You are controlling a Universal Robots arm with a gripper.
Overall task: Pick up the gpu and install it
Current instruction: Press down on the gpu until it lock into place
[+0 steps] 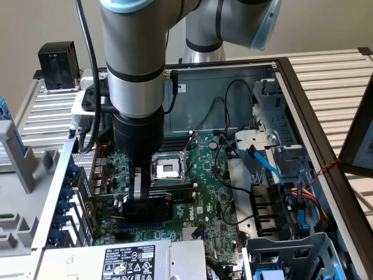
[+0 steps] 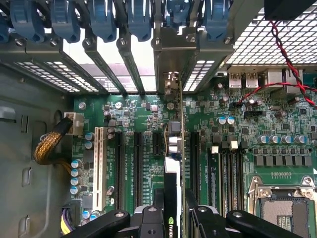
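Note:
The gpu (image 2: 181, 141) stands edge-on over the green motherboard (image 2: 277, 114), in line with the black expansion slots. Its silvery end bracket (image 2: 171, 54) sits against the case's rear slot openings. My gripper (image 2: 176, 201) is shut on the card's near end, with one black finger (image 2: 157, 210) on each side. In the exterior view the gripper (image 1: 140, 201) reaches straight down inside the open computer case, holding the gpu (image 1: 169, 197) low over the motherboard (image 1: 207, 175), just above a blue slot (image 1: 140, 224). I cannot tell whether the card is fully seated.
The CPU socket (image 1: 168, 168) lies just behind the gripper. A power supply (image 1: 128, 259) and a drive cage (image 1: 291, 251) border the near side. Blue and black cables (image 1: 265, 160) hang at the exterior view's right. Blue slot latches (image 2: 99, 20) line the rear wall, and a red-black wire (image 2: 287, 54) crosses nearby.

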